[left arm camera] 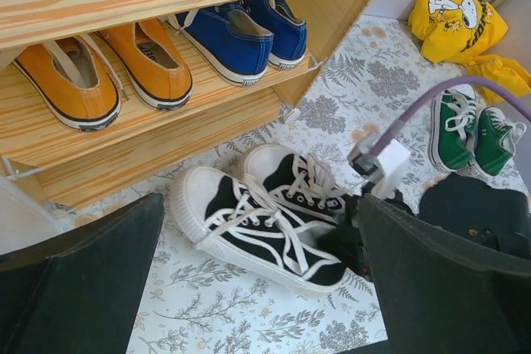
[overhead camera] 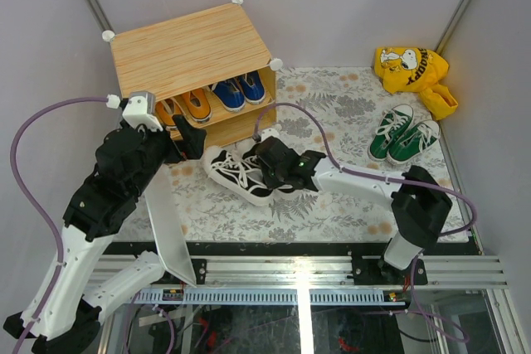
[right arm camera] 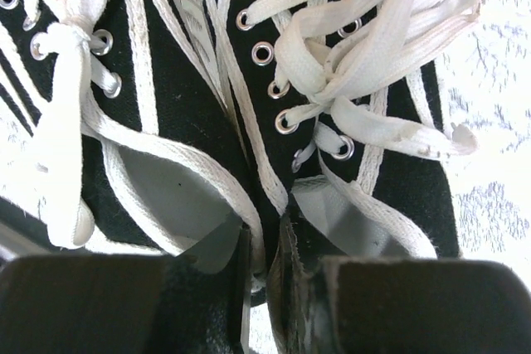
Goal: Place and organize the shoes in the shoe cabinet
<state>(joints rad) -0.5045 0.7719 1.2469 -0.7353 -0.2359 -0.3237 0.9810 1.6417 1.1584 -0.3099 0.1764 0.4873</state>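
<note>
The black pair (overhead camera: 241, 173) lies side by side on the table just in front of the shoe cabinet (overhead camera: 187, 51), about midway between the left and right edges. Its long axis runs roughly left to right, with the white toe caps toward the left edge and a touch toward the far side, and the heels toward the right edge. It is black canvas with loose flat white laces, metal eyelets and white rubber soles.

The right gripper (right arm camera: 265, 279) sits at the heel end. Its pincer is narrow, pinching the two adjoining inner collars of the shoes together.

The left gripper (left arm camera: 259, 201) hangs in front of the cabinet with its pincer wide and nothing in it.

The cabinet stands toward the far left corner, a box with a light wood-grain top and white ball corners. On its upper wooden shelf sit the orange pair (left arm camera: 108, 72) on the left and the blue pair (left arm camera: 245, 35) on the right, heels facing out of the opening.

A white door panel (overhead camera: 170, 221) slants from the cabinet toward the near edge.

The green pair (overhead camera: 402, 138) rests near the right edge, toes toward the near edge and angled left. A crumpled yellow bag (overhead camera: 409, 68) lies in the far right corner.

The tablecloth (overhead camera: 332, 205) is pale with a grey leaf print.
</note>
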